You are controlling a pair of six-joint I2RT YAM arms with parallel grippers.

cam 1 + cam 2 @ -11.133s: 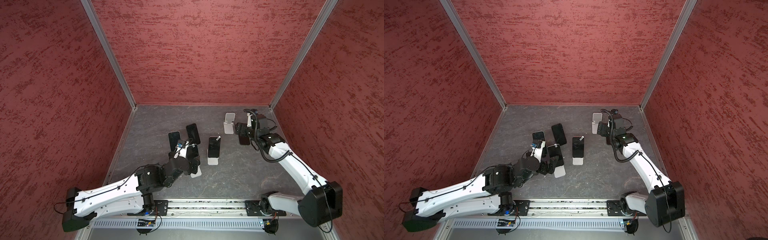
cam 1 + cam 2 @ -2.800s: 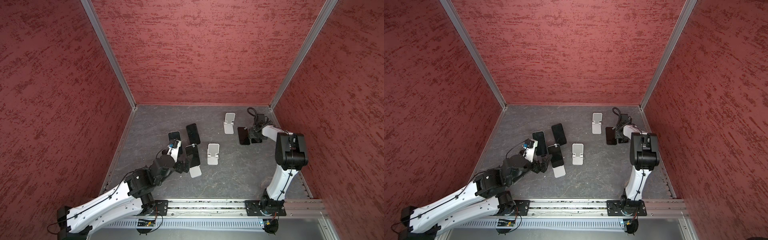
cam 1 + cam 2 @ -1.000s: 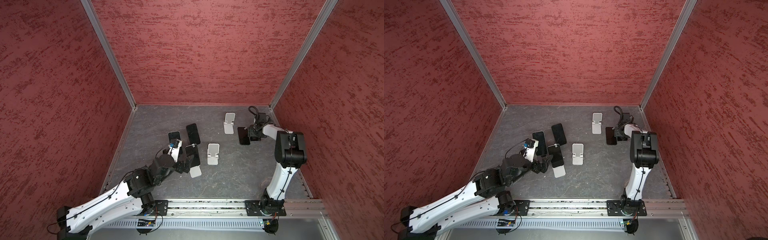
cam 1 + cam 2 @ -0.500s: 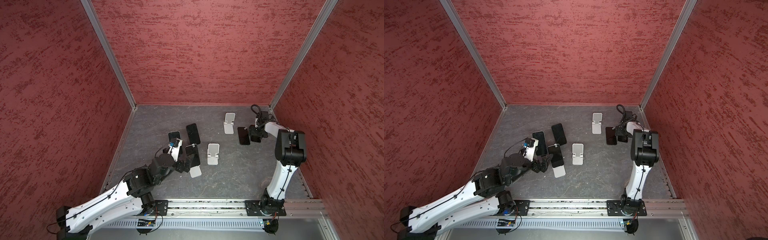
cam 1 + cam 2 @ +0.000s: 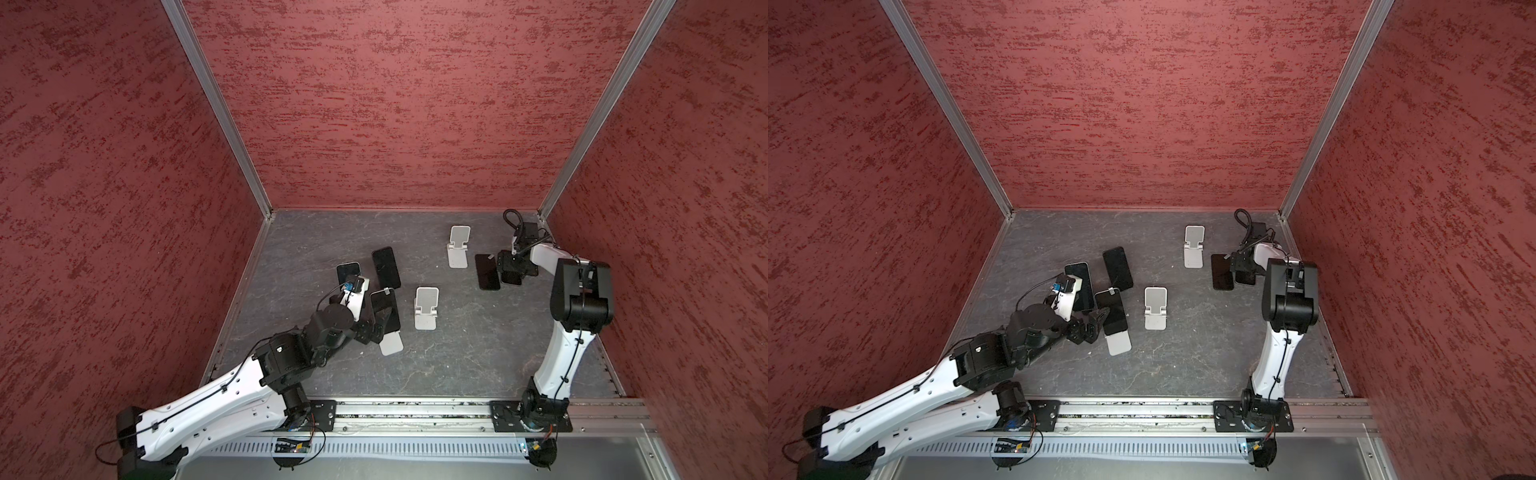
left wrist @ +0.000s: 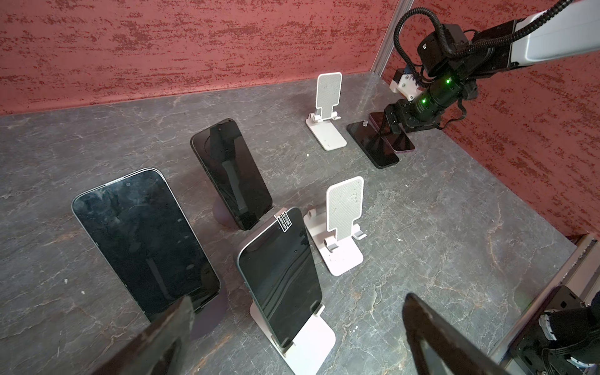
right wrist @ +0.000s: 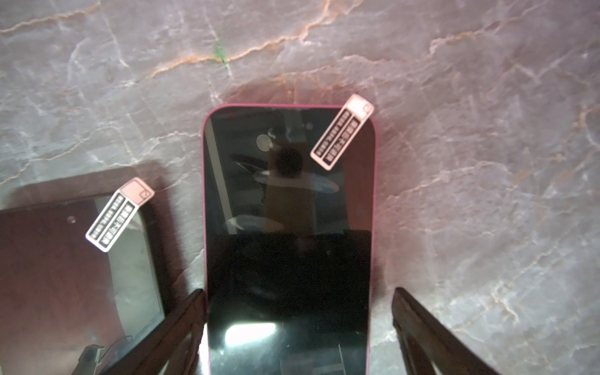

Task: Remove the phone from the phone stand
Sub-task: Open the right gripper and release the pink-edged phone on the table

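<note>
The right end effector (image 7: 297,292) has just let go. A second ago its jaws were pinched on the pink phone (image 7: 289,201); now they stand apart, one finger close against the phone's edge and the other well clear. The pink phone lies flat on the desk (image 5: 457,365), screen up, just beside the dark phone (image 7: 65,266) in the far right corner.

The middle stand (image 5: 426,309), which carried a phone some seconds back, is bare, and so is the rear stand (image 5: 458,249). That removal looks complete, and the right arm only needs to lift straight off without nudging either flat phone.

The left end effector (image 6: 297,300) has not changed. Its jaws are still spread wide and empty, hovering in front of the phone (image 6: 279,269) that leans on the near stand (image 6: 311,344).

That phone is probably the next to go. (Two more phones seem to be propped on purple bases beside it, so the left side likely holds the rest of the work.) The near stand is light and its phone sits close to those neighbours, so a careless grab could drag the stand along or knock one over.
</note>
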